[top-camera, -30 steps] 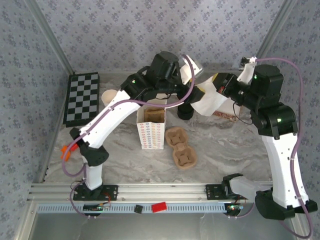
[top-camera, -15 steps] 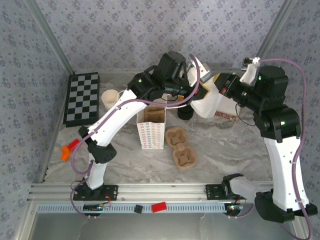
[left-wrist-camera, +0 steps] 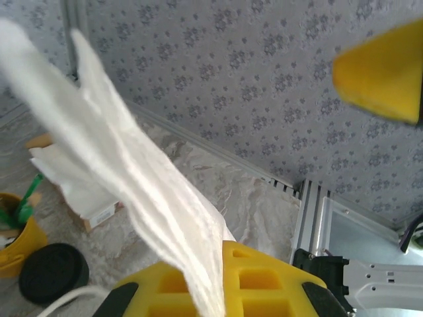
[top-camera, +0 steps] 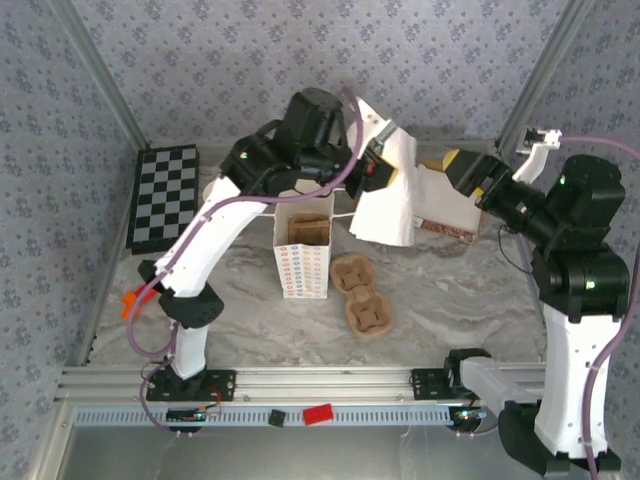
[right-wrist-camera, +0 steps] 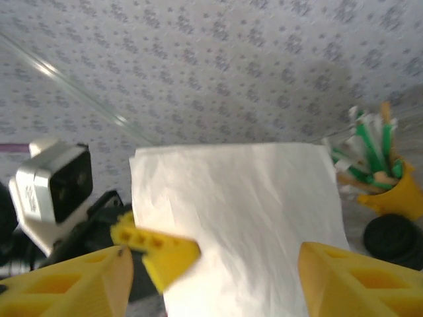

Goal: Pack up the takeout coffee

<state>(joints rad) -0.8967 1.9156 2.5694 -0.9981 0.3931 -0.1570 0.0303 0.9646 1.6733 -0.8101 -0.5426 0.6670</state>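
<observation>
Brown moulded-pulp cup carrier (top-camera: 362, 295) is lying on the marbled table (top-camera: 450, 300) not far beyond the arm bases. It is sitting just beside a dotted white paper bag (top-camera: 303, 265), which is standing upright and open with something brown showing in its mouth. A checkerboard (top-camera: 165, 195) is lying flat against the left wall. Past the bag, the left claw (top-camera: 385, 172) is pinching tight on a white paper napkin (top-camera: 392, 205). It is holding the napkin up off the table, so the sheet is hanging and spreading below it. The right claw (top-camera: 455, 165) is facing it from the right with its yellow fingers spread wide, gripping nothing. In the right wrist view the napkin is hanging ahead of the gap between them, and whether it is touching either finger I cannot tell. Farther back, a round black object is standing on the table under the raised napkin. It is sitting just beside a yellow cup of green stirrers (left-wrist-camera: 13, 231) and near a low box of white paper (left-wrist-camera: 66, 178). Behind everything, the grey patterned wall (left-wrist-camera: 264, 79) is closing off the back.
</observation>
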